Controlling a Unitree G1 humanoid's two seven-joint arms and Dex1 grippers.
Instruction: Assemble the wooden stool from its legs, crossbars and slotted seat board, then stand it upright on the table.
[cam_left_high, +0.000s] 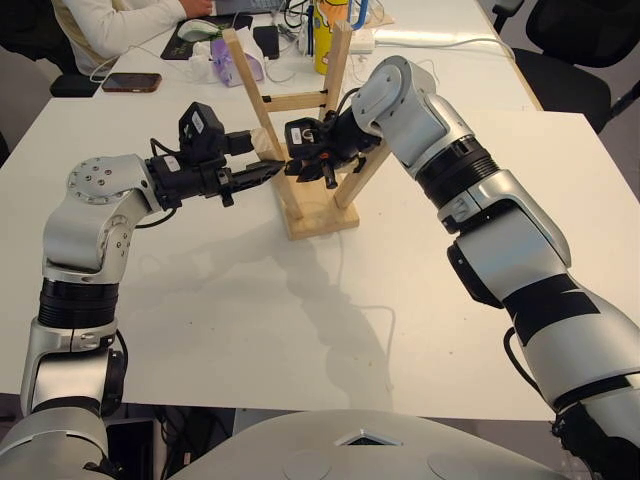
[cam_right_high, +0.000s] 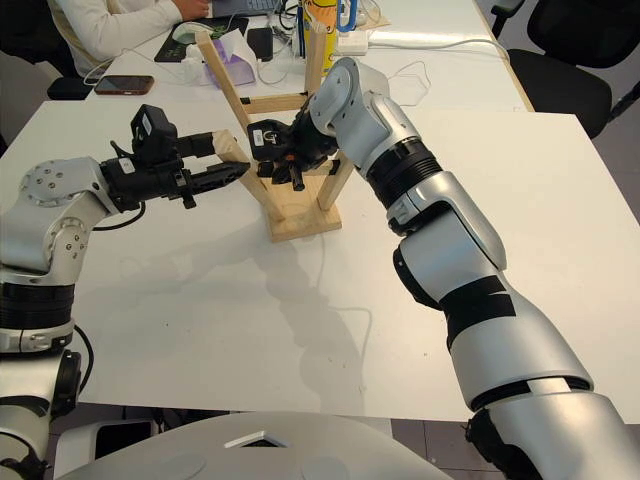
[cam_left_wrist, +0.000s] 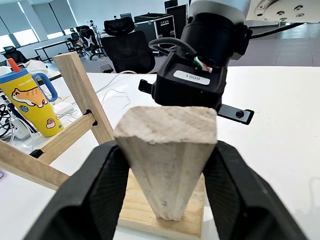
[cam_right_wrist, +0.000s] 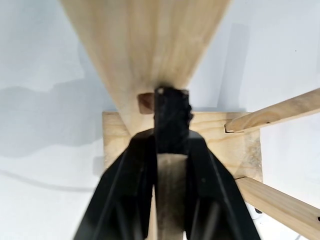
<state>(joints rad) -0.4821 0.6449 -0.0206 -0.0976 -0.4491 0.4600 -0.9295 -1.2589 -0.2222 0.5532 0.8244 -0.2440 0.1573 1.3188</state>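
Observation:
The stool stands upside down, its seat board (cam_left_high: 322, 217) flat on the white table (cam_left_high: 300, 330) and its legs pointing up. A tall leg (cam_left_high: 250, 80) carries a crossbar (cam_left_high: 298, 100) that runs to a second leg (cam_left_high: 340, 60). My left gripper (cam_left_high: 268, 172) comes in from the left and is shut on the top end of a shorter leg (cam_left_wrist: 167, 145), one black finger (cam_left_wrist: 100, 190) on each side. Facing it, my right gripper (cam_left_high: 300, 160) is shut on a thin wooden crossbar (cam_right_wrist: 170, 190) well above the seat board (cam_right_wrist: 225, 145).
Behind the stool stand a yellow cup (cam_left_wrist: 30, 100), a purple item (cam_left_high: 246, 66) and cables. A phone (cam_left_high: 131, 82) lies at the back left, near a seated person. The table in front of the stool lies bare down to its near edge.

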